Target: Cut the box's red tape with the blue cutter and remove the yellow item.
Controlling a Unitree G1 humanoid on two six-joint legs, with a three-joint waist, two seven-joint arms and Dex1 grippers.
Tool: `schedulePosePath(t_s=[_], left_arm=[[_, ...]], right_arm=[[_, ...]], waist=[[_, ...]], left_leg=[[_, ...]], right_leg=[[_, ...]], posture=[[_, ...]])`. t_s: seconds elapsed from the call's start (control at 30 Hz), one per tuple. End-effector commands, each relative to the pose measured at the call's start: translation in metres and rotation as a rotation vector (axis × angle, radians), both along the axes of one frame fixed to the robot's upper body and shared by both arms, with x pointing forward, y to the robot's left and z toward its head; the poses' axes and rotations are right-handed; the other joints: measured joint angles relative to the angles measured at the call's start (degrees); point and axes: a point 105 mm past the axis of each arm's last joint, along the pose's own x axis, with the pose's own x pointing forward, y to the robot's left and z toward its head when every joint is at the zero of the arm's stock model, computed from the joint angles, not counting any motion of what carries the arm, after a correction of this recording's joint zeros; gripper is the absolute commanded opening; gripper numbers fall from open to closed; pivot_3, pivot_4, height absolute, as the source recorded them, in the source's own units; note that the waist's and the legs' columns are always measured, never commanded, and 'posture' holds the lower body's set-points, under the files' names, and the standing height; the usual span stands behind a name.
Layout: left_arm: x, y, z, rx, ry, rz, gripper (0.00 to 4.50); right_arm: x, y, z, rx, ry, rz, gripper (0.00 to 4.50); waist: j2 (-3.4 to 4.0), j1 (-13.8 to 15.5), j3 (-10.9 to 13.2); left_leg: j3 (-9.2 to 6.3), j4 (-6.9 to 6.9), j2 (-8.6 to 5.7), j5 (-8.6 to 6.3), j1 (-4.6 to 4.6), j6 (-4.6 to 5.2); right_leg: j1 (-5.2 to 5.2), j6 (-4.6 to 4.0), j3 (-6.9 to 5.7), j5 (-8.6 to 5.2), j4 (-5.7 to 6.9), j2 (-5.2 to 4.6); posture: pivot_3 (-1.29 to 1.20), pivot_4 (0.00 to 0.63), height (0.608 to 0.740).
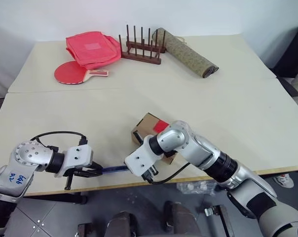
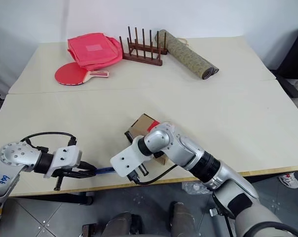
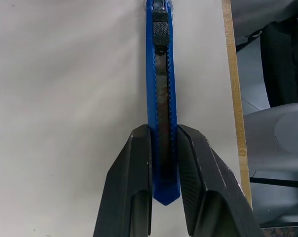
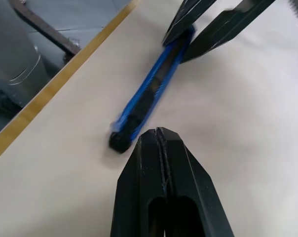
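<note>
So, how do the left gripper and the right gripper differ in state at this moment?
The left gripper is closed on the blue cutter, one finger on each side of its handle end; the right gripper is shut with its fingers pressed together and holds nothing. The left gripper grips the cutter's rear end, while the right gripper hovers beside its dark tip. Both have two black fingers and sit near the table's front edge.

The box (image 1: 148,124) stands on the worktop (image 1: 228,113) near its front edge. The cutter (image 1: 113,170) lies in front of it, to the left. At the back lie a bag (image 1: 92,48), a paddle (image 1: 75,74), a rack (image 1: 141,48) and a roll (image 1: 188,53).
</note>
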Motion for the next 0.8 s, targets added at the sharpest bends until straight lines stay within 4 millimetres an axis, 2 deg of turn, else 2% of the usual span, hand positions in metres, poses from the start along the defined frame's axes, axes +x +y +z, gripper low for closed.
schedulePosePath(t_s=[0.03, 0.43, 0.8], left_arm=[[0.000, -0.002, 0.002, 0.004, -0.014, -0.020, 0.40], [0.005, -0.003, 0.004, 0.000, -0.032, -0.012, 0.40], [0.004, -0.006, 0.008, -0.005, -0.034, -0.016, 0.40]], right_arm=[[-0.004, 0.001, 0.003, 0.012, -0.011, 0.024, 0.03], [-0.008, 0.006, -0.019, -0.014, 0.039, 0.030, 0.03], [-0.004, 0.026, -0.027, 0.002, 0.026, 0.041, 0.03]], waist=[[0.00, 0.00, 0.00], [0.00, 0.02, 0.00], [0.00, -0.02, 0.00]], left_leg=[[0.00, 0.00, 0.00, 0.00, 0.00, 0.00], [0.00, 0.00, 0.00, 0.01, 0.02, -0.01], [0.01, 0.01, 0.00, 0.02, 0.06, -0.03]], right_leg=[[0.00, 0.00, 0.00, 0.00, 0.00, 0.00], [0.00, -0.01, 0.00, -0.01, 0.02, 0.00], [0.01, -0.03, 0.02, -0.02, 0.07, 0.01]], posture=[[0.00, 0.150, 0.740], [0.00, 0.150, 0.740], [0.00, 0.150, 0.740]])
